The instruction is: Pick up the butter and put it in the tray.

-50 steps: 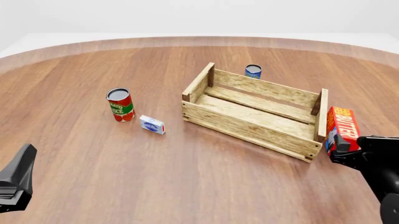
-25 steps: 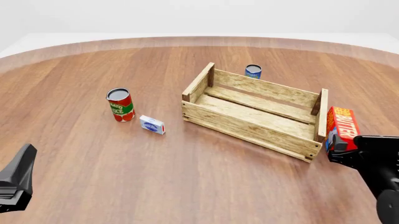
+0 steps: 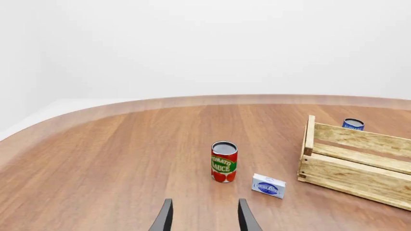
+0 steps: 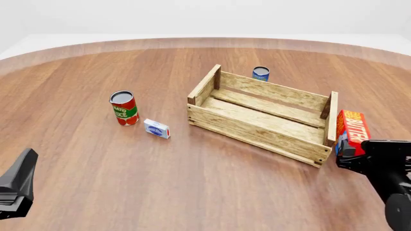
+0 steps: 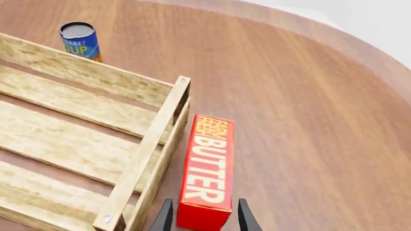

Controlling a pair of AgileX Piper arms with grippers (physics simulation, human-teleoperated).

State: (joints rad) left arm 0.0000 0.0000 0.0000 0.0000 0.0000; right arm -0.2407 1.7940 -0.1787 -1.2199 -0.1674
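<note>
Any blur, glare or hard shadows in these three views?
Front view: sharp all over, even flat light, only faint soft shadows beside the crate and the red can. Left wrist view: crisp, no glare on the table. Right wrist view: butter lettering sharp, no blur.

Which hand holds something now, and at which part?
Neither holds anything. The right hand is open around the near end of the butter, not closed on it. The left hand is open.
</note>
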